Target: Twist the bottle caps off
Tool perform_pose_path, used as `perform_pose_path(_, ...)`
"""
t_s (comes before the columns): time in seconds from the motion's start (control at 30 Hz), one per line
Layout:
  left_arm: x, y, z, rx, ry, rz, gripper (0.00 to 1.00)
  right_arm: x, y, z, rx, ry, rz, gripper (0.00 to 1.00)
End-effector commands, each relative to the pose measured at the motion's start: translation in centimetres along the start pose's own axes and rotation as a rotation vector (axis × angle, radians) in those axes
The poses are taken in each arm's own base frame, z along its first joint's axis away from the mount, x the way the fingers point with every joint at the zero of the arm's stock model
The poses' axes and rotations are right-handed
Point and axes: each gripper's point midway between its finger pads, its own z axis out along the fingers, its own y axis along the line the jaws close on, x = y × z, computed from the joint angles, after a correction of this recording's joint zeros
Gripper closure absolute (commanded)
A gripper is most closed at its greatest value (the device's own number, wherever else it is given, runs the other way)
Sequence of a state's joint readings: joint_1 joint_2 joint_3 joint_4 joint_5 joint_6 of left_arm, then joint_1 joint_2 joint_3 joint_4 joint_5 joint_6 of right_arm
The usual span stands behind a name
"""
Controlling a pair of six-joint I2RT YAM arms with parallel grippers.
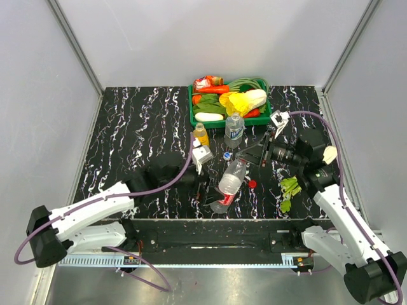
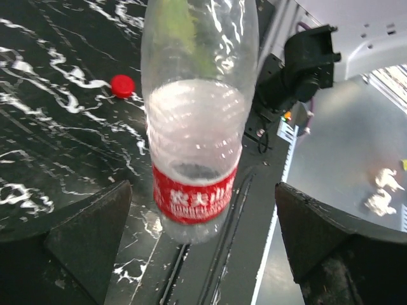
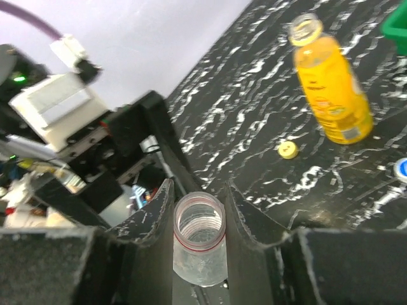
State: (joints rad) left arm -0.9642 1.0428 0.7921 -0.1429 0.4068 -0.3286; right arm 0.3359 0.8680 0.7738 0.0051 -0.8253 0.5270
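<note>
- Right gripper [image 3: 198, 206]: clamped tight on the bare, open neck of the red-label bottle [image 3: 199, 244], with one finger pressed against each side.
- Left gripper [image 2: 200, 203]: jaws spread wide, straddling the lower body of the same bottle. There is a clear gap on both sides, and the fingers [image 2: 89, 235] are not touching it.
- That bottle is tilted, neck toward the right arm and base toward the near edge of the table [image 1: 127, 140]. It is part full. Can't tell whether the base rests on the table.
- Red cap [image 1: 252, 184]: off, lying on the table just right of the bottle, not touching it.
- Blue cap [image 1: 227, 154]: on the table, between the tilted bottle's neck and the water bottle [image 1: 234, 127]. The water bottle stands upright just in front of the green tray [image 1: 192, 108].
- Orange juice bottle [image 1: 201, 135]: upright, left of the water bottle, mouth open. Yellow cap [image 3: 287, 149] lies on the table near it.
- The tray holds vegetables. A loose leafy green [image 1: 290, 189] lies on the table by the right arm.
</note>
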Motion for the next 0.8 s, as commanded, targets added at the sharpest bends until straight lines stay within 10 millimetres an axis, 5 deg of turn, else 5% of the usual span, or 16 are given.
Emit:
perform_pose_path(0.0, -3.0, 1.5, -2.1, -0.146, -0.129, 0.045, 0.01, -2.1, -2.8, -0.7, 0.221, -0.031, -0.112, 1.0)
perform_pose_path(0.33, -1.9, 2.3, -2.5, -0.182, -0.122, 0.025, 0.01, -6.8, -10.1, -4.0, 0.701, -0.19, -0.218, 1.0)
perform_pose_path(0.77, -1.3, 2.6, -1.0, -0.138, -0.124, -0.005, 0.01, -9.2, -12.9, -7.4, 0.903, -0.402, -0.338, 1.0)
